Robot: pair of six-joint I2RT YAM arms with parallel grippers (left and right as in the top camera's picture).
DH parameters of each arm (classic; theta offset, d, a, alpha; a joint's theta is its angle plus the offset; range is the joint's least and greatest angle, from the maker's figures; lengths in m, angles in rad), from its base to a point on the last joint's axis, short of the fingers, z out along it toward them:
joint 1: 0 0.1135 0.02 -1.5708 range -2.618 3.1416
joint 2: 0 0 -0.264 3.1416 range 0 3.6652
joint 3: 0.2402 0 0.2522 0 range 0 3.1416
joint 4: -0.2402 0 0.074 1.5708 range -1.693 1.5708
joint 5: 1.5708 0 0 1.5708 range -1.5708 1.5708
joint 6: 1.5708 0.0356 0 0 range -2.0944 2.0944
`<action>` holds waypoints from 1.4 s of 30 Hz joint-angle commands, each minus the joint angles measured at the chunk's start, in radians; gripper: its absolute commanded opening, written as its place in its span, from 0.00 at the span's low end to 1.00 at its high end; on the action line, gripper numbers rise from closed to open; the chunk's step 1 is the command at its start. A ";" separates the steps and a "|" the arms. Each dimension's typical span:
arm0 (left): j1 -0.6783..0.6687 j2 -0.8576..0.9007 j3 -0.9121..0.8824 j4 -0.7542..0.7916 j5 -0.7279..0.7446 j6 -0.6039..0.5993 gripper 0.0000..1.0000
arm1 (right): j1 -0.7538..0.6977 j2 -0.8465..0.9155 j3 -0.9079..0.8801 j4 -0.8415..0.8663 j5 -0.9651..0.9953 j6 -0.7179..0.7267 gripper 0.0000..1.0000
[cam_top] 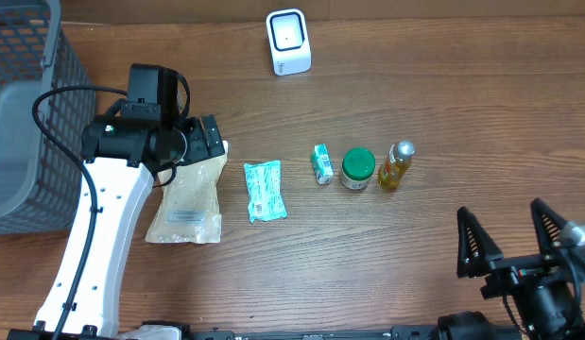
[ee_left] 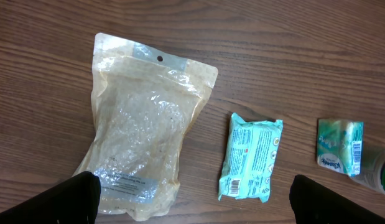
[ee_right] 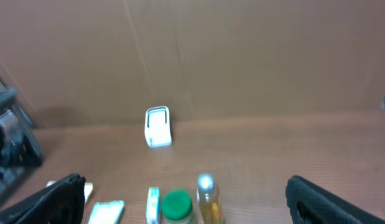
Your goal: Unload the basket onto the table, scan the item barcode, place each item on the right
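Overhead: straight down, whole table (cam_top: 415,57). Left wrist: close, looking down on clear pouch (ee_left: 142,124) and teal packet (ee_left: 250,158), both also in overhead. Right wrist: high at near edge, facing back wall (ee_right: 242,56); shares white scanner (ee_right: 158,126) with overhead.

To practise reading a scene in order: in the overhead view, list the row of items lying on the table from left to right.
clear pouch → teal packet → small green-and-white pack → green-lidded jar → yellow bottle
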 commanded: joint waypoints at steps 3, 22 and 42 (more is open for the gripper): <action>0.005 0.004 0.006 0.000 -0.013 0.008 1.00 | -0.002 0.009 0.009 -0.106 -0.008 -0.002 1.00; 0.005 0.004 0.006 0.000 -0.013 0.008 1.00 | -0.002 0.009 0.009 -0.371 -0.007 -0.002 1.00; 0.005 0.004 0.006 0.000 -0.013 0.008 1.00 | -0.002 0.009 0.009 -0.371 -0.007 -0.002 1.00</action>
